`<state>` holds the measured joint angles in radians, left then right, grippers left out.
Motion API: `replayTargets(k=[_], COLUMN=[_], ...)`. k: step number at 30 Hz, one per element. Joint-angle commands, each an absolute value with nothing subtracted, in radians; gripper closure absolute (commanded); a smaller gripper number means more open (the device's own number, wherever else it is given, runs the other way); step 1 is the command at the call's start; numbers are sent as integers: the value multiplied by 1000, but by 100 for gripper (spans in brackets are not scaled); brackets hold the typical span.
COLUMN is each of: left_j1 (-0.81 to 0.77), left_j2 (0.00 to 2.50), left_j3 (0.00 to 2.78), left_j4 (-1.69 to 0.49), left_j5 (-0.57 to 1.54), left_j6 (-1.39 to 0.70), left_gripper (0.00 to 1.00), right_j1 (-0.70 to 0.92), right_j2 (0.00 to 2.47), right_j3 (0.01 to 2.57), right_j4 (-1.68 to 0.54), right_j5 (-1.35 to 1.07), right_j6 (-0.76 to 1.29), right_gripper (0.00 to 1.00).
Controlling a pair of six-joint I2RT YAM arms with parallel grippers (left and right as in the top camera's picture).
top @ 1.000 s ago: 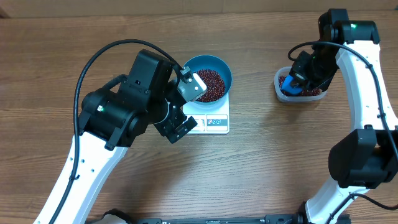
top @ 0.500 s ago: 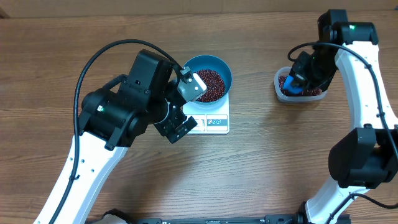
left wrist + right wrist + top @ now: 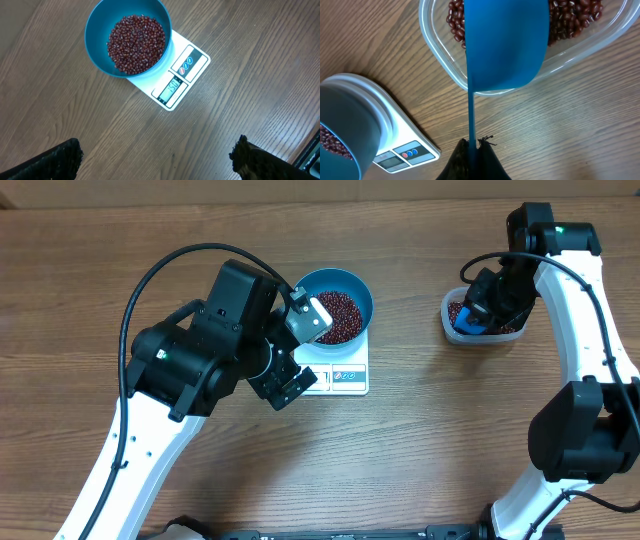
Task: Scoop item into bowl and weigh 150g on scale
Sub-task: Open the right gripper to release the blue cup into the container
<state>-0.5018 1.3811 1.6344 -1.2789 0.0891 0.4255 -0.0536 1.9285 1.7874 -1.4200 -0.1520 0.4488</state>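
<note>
The blue bowl (image 3: 362,292) stands on the white scale (image 3: 345,377), holding a heap of red-brown beans (image 3: 338,315). In the left wrist view the bowl (image 3: 96,30), its beans (image 3: 136,42) and the scale (image 3: 192,60) lie ahead, and the display reads 150. My left gripper (image 3: 157,157) hangs open above bare wood beside the scale, nothing between its fingers. My right gripper (image 3: 471,145) is shut on the thin handle of a blue scoop (image 3: 505,45), whose cup sits over a clear tub (image 3: 432,50) of beans (image 3: 570,20). From overhead the right gripper (image 3: 490,298) is over that tub.
The clear plastic tub (image 3: 512,330) sits at the right of the table, apart from the scale. My left arm's black body (image 3: 200,355) looms over the wood left of the scale. The scale (image 3: 410,150) and bowl (image 3: 345,125) show at the right wrist view's lower left.
The right arm has shifted slightly over the tub with the scoop. The left arm, the bowl and the scale have not moved.
</note>
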Motion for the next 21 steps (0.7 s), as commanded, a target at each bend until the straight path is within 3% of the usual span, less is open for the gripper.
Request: replayTargets(k=[1,7,15,21], left_j1=[-498,-498,-498,-498], left_j2=[1374,1374,1374,1374], left_j3=[1654,1654,1654,1654], left_j4=[-1279,-1279,-1279,-1279], left_j5=[86,86,86,86], left_j6=[426,426,426,426], left_gripper=[1,0,0,0], right_j1=[-65,-75,-75,-75], right_j2=[1900,1900,1900,1900], right_j3=[1785,1785,1785,1785], right_j4=[-1414,-1416,-1423,-1430], right_j5=[-143,-143,-143,-117], right_j6=[450,449,448,445], right_gripper=[82,77,47,45])
